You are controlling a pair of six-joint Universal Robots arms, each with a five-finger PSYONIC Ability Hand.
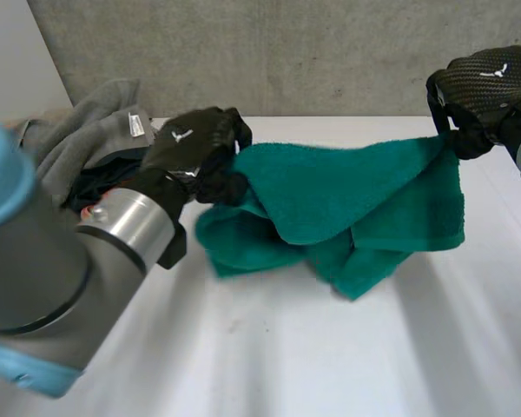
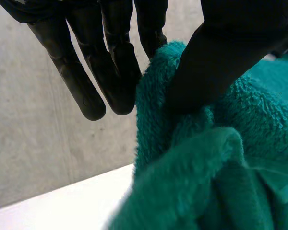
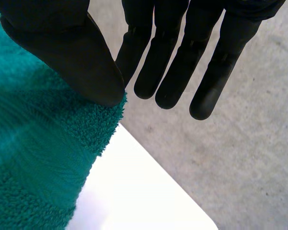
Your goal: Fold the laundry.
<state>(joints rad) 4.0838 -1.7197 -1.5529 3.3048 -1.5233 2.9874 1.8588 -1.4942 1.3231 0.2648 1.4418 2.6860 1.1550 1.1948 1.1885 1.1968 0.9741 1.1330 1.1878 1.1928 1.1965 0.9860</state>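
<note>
A green towel stretches across the back of the white table, raised at both ends, with its crumpled lower part hanging in the air above the table. My left hand grips the towel's left edge. In the left wrist view the thumb presses the towel against the fingers. My right hand holds the towel's right corner up above the table. In the right wrist view its thumb pinches that corner of the towel against the fingers.
A pile of grey clothing with a dark garment under it lies at the back left, just behind my left arm. A concrete wall runs along the table's far edge.
</note>
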